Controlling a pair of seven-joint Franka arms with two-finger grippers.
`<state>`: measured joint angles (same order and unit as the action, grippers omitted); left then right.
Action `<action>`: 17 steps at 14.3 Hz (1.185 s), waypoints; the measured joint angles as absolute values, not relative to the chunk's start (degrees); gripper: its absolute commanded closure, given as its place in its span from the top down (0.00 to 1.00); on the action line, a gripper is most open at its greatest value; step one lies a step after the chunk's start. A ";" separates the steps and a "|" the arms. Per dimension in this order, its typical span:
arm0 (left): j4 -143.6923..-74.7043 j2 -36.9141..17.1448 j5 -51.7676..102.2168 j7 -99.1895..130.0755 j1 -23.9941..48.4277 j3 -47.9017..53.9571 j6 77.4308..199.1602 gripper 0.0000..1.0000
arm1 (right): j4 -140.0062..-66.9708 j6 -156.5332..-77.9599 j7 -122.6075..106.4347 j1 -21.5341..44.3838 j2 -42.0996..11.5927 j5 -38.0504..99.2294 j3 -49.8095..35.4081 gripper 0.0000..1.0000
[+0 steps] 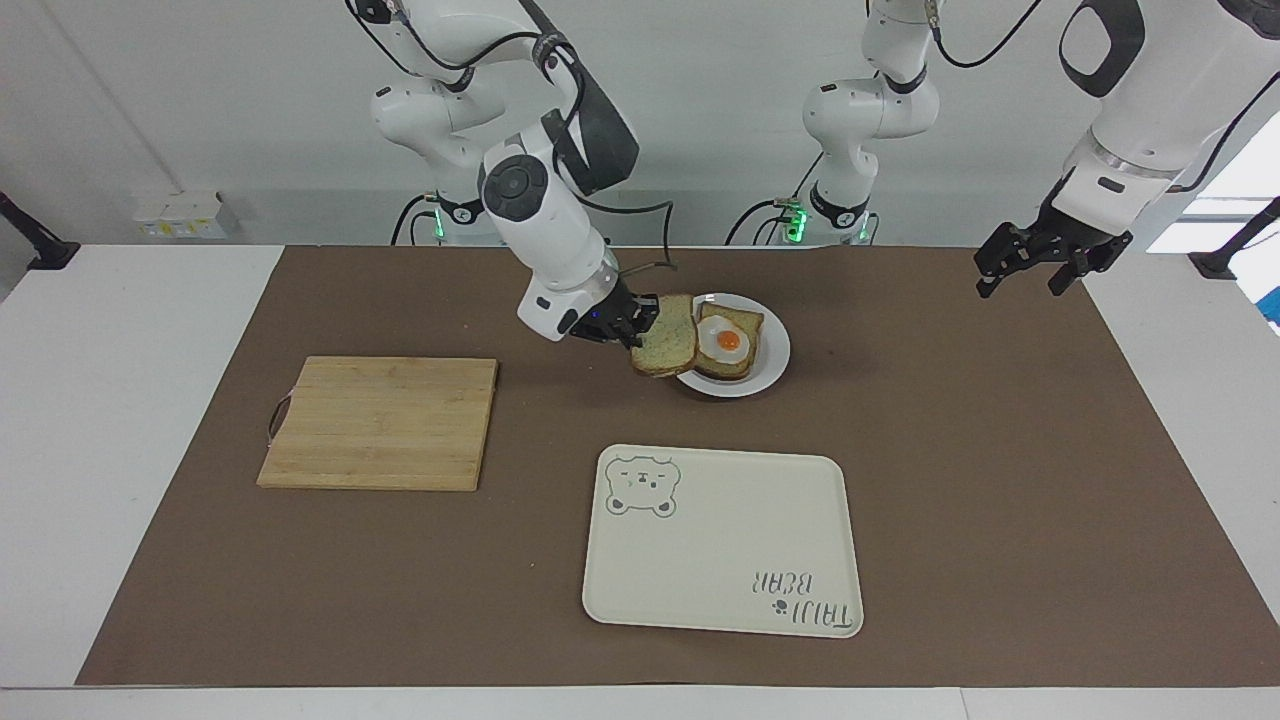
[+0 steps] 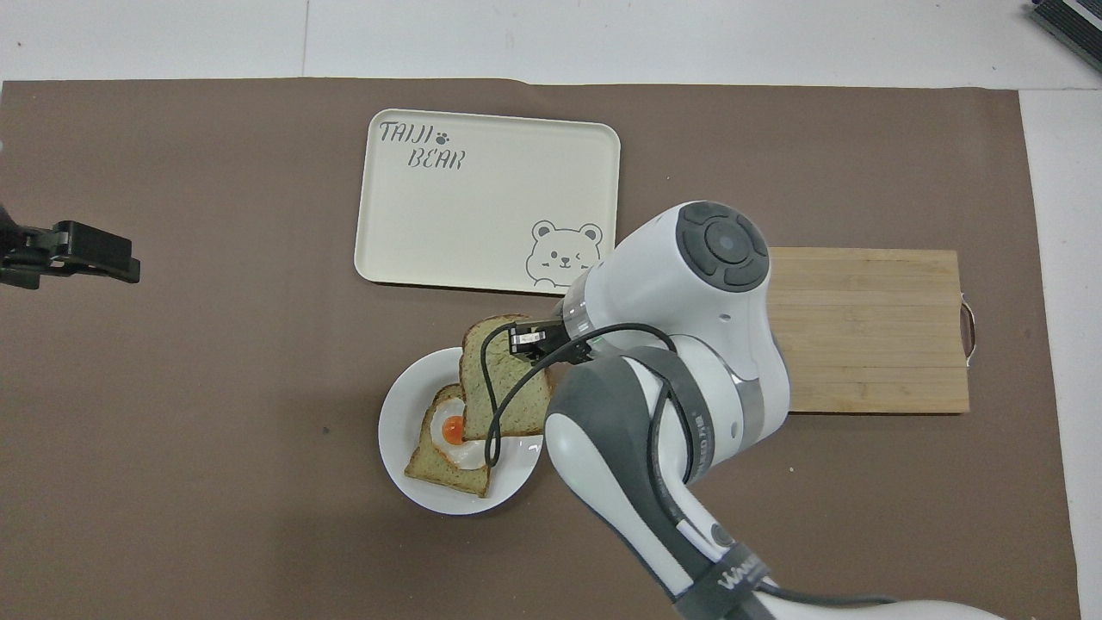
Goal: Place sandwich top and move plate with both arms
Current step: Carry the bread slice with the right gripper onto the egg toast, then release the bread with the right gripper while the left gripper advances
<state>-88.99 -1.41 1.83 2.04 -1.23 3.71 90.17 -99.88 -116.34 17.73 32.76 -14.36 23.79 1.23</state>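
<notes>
One pale, speckled, brown-crusted sandwich top (image 1: 667,345), tilted.

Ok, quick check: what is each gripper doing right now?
Left gripper: open, holding nothing, waiting over the left arm's end of the table.
Right gripper: shut on the sandwich top, over the edge of the plate.

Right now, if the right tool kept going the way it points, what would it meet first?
Probably the egg toast on the plate. The right tool holds the sandwich top over the plate's rim, pointing mostly down. Height is unclear, so the slice might pass just above.
</notes>
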 measured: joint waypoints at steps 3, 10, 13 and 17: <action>-89.06 -1.03 2.27 2.08 -1.24 3.42 90.17 1.00 | -100.03 -119.16 19.15 36.58 -16.06 23.79 1.20 0.00; -91.30 -0.54 9.06 -1.78 -1.24 3.38 90.44 1.00 | -102.93 -127.96 18.59 41.30 -21.14 23.79 1.19 0.00; -93.39 0.15 10.58 -3.37 -1.24 3.28 91.27 1.00 | -104.34 -128.36 18.72 40.89 -21.29 23.79 1.54 0.00; -96.69 1.65 11.08 -4.19 -1.24 3.31 93.42 1.00 | -105.75 -128.89 21.16 40.10 -21.28 26.23 1.80 0.43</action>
<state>-96.69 1.65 11.08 -4.19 -1.24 3.31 93.42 -105.75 -128.89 21.16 40.10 -21.28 26.23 1.80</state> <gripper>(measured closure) 0.000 0.903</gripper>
